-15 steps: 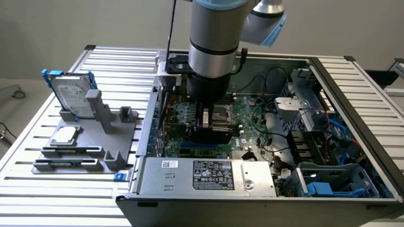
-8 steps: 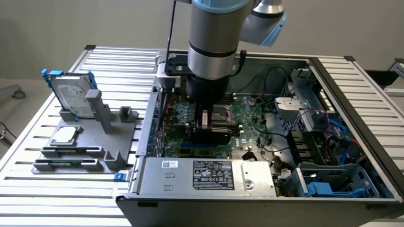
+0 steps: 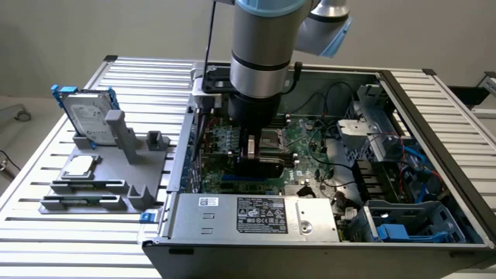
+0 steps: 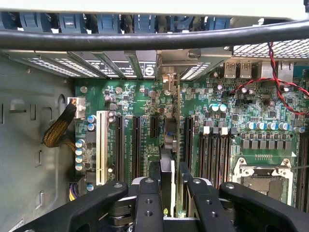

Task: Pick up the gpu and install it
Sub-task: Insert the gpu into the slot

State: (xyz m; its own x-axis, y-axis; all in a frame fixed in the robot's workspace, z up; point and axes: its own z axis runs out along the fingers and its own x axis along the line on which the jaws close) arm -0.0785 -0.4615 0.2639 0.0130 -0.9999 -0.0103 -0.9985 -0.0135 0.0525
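Green motherboard [image 4: 227, 125] beneath edge-on gpu [image 4: 167, 140] between pincer [image 4: 170, 169] fingers [image 4: 147, 203].

The arm [image 3: 259, 52] hides the board's [image 3: 310, 148] middle; the fingers [image 4: 148, 208] cover part of the gpu [image 4: 168, 140].

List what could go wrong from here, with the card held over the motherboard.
1. The gpu is gripped edge-on in the hand above several closely spaced black slots. A slight offset could press its edge onto the motherboard instead of into a slot.
2. Its far end lies near the rear bracket openings. It might catch there and tilt the card.
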